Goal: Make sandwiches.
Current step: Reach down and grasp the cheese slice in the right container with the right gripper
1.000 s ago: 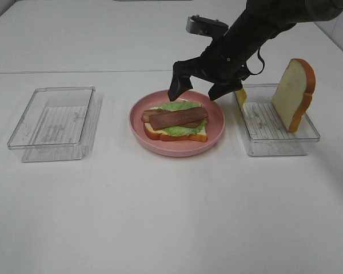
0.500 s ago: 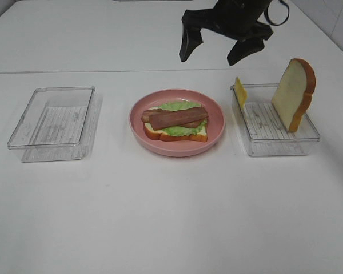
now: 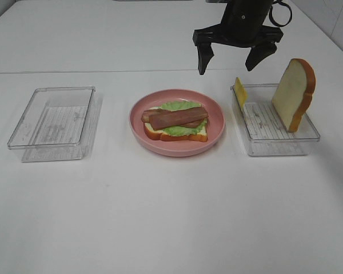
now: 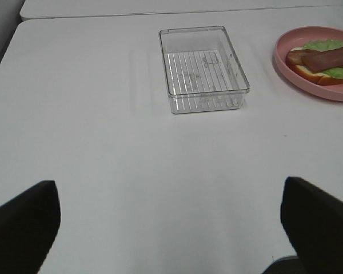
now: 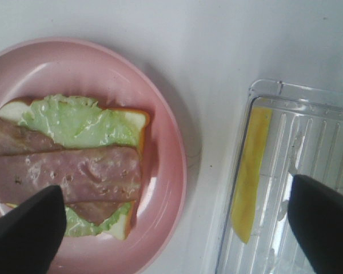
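An open-faced stack [image 3: 174, 120] lies on the pink plate [image 3: 138, 123]: a bread slice, green lettuce and brown bacon strips on top. A second bread slice [image 3: 294, 94] stands upright in the right clear container [image 3: 274, 142], with a thin yellow cheese slice [image 3: 240, 92] leaning at its left wall. My right gripper [image 3: 230, 56] hangs open and empty high above the gap between plate and container; its wrist view shows the bacon [image 5: 68, 171] and cheese [image 5: 248, 171] below. My left gripper [image 4: 171, 240] is open over bare table, well short of the plate [image 4: 286, 68].
An empty clear container [image 3: 54, 123] sits left of the plate, also seen as the ribbed container [image 4: 203, 68] in the left wrist view. White table extends in front of all three items.
My right gripper rose from just above the plate and shifted right and back toward the right container, staying open and empty. The food has not moved.
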### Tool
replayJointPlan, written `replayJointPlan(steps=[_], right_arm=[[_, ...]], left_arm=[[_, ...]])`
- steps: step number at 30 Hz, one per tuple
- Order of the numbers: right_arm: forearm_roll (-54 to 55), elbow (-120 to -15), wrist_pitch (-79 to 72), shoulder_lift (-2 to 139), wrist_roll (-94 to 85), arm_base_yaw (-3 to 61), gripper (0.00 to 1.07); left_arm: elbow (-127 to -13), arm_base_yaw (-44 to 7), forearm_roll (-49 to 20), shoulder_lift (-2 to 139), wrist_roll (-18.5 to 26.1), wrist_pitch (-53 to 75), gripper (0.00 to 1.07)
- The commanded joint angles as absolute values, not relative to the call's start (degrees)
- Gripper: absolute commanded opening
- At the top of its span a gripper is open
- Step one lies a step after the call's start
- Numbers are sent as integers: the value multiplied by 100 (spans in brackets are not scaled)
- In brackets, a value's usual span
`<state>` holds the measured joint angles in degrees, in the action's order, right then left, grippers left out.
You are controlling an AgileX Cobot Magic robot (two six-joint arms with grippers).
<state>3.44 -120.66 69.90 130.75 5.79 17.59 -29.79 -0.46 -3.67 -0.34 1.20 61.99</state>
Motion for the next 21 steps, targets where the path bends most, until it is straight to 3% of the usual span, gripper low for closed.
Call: replayJointPlan(steps=[1, 21], right_arm=[[401, -12152, 7196, 13138, 756, 1610, 98], [722, -12152, 7151, 13636, 911, 1215, 96]], left_arm=[[-2951, -74, -355, -115, 143, 6159, 100], [-2951, -74, -327, -115, 138, 6159, 100]])
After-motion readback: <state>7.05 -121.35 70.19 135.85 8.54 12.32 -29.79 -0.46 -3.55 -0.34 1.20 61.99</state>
